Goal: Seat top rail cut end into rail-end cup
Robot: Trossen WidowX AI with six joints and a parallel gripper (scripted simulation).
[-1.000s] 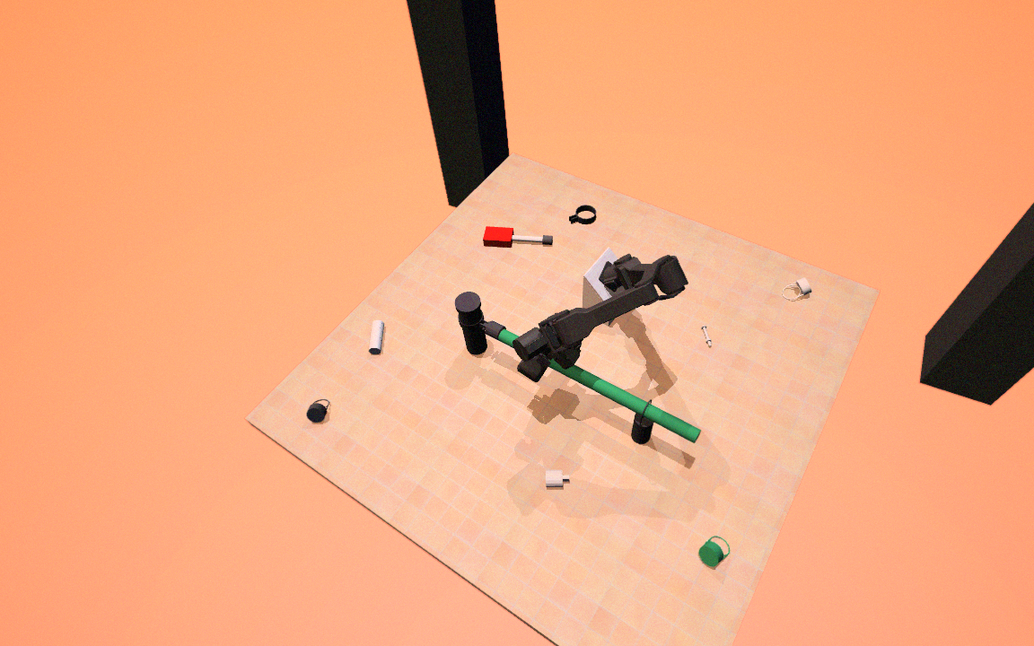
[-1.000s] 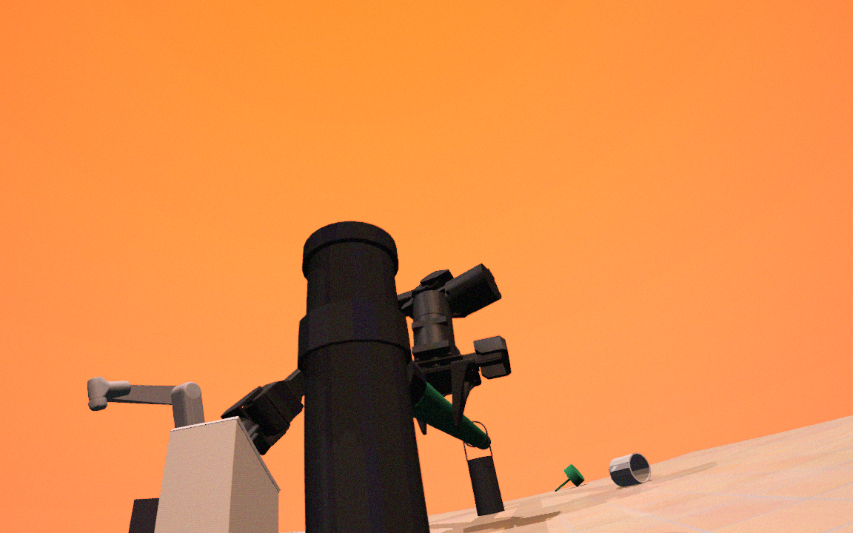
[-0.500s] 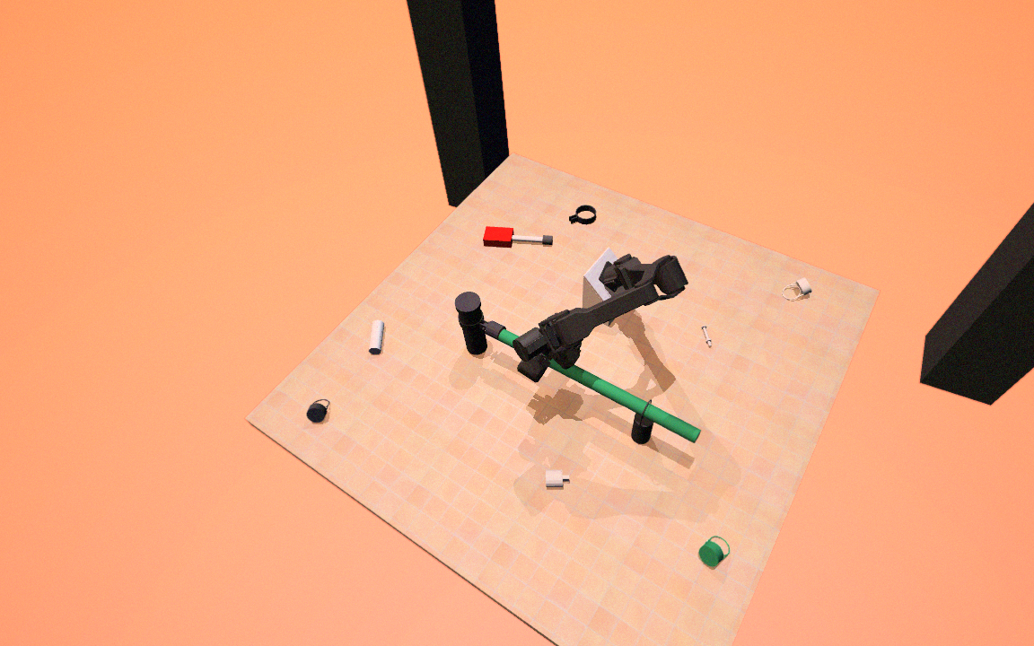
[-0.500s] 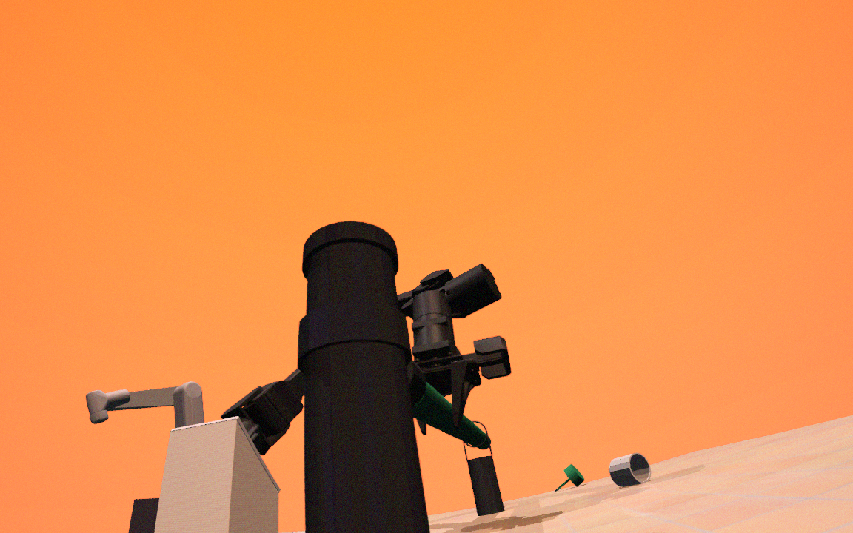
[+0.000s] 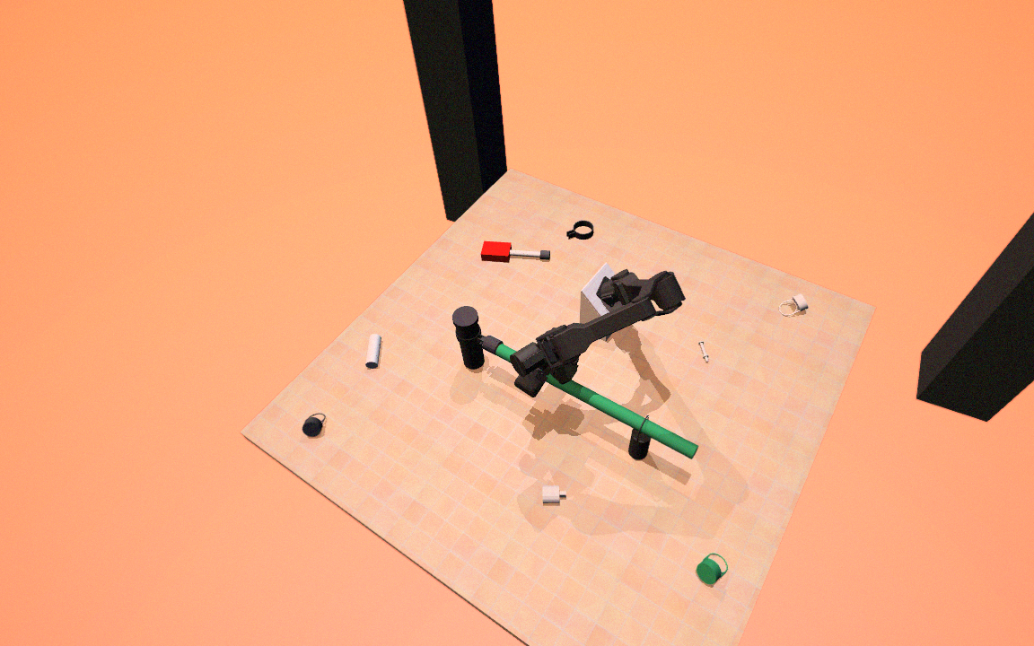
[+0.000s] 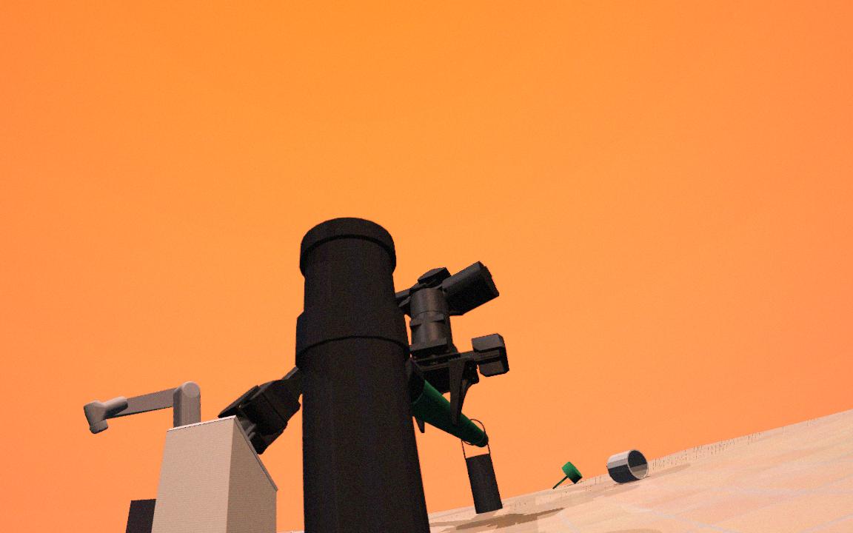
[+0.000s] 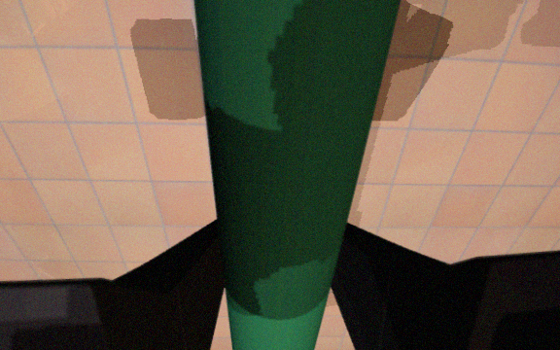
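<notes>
The green rail (image 5: pixel 609 405) (image 6: pixel 431 401) (image 7: pixel 290 170) slants through the wire loop of the black loop cap (image 5: pixel 639 446) (image 6: pixel 484 483). Its other end meets the dark rail-end cup (image 5: pixel 491 343) (image 6: pixel 414 382) beside the big black post (image 5: pixel 472 354) (image 6: pixel 360 437); how deep it sits is not visible. The brace band (image 6: pixel 350 339) is around the post, a little below the post cap (image 5: pixel 465 315) (image 6: pixel 348 232). My gripper (image 7: pixel 273 227) is shut on the rail between cup and loop, nearer the cup, with one finger on each side.
The arm's pedestal (image 5: pixel 594 299) (image 6: pixel 194 477) stands behind the rail. A red-ended tool (image 5: pixel 495 251), black ring (image 5: pixel 582 230), white cylinder (image 5: pixel 373 351), black cap (image 5: pixel 311 425), white fitting (image 5: pixel 551 494) and green cap (image 5: pixel 709 571) lie on the tiled floor.
</notes>
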